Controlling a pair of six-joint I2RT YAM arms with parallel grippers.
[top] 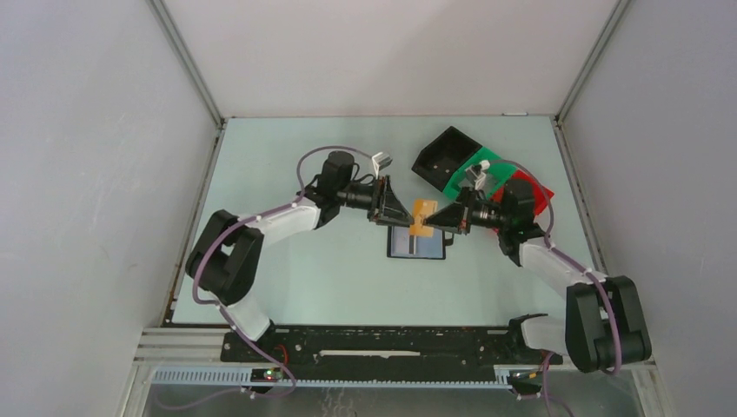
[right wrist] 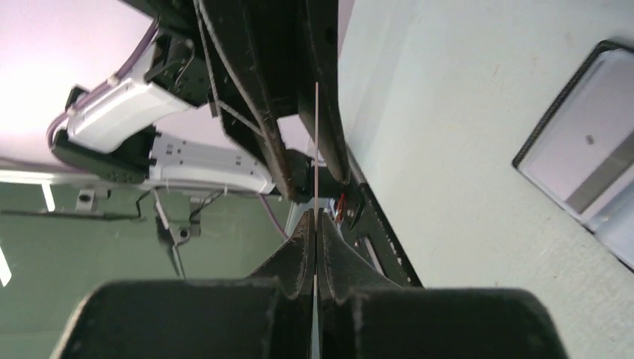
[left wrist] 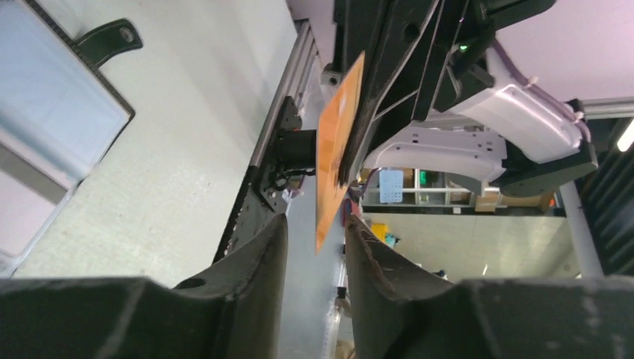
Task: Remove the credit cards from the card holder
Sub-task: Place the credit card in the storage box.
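Top view first. Card holder (top: 432, 248) lying open and flat on the table (top: 287, 261), roughly mid-table, pale insides facing up. Just above its far edge, left gripper (top: 407, 217) and right gripper (top: 437, 219) nose to nose, an orange-tan piece (top: 423, 215) up in the air between them, clear of the holder. Off behind the right arm: a black bin (top: 445, 158), then a green tray (top: 487, 178) and a red tray (top: 532, 198), all well apart from the holder.

Left wrist cam next. Left fingers (left wrist: 254, 269) clearly parted, with the bottom corner of the orange-tan piece (left wrist: 336, 149) dipping into the gap, closer to the right-hand finger and with a visible gap on the other side. Can't say for sure about contact there, but definitely no squeeze. Higher up, the right gripper's dark fingers pinched onto that same piece. Card holder (left wrist: 52, 97) away at the top left on the table, closure tab (left wrist: 108, 41) sticking out from its edge.

Right wrist cam. Right fingers (right wrist: 299, 254) shut tight, clamping the piece, seen here edge-on as a thin pale line (right wrist: 316, 134). Left gripper straight ahead, a finger either side of that line with room to spare. Card holder (right wrist: 609, 217) down on the table at the right, its inside pale grey with a darker stripe.
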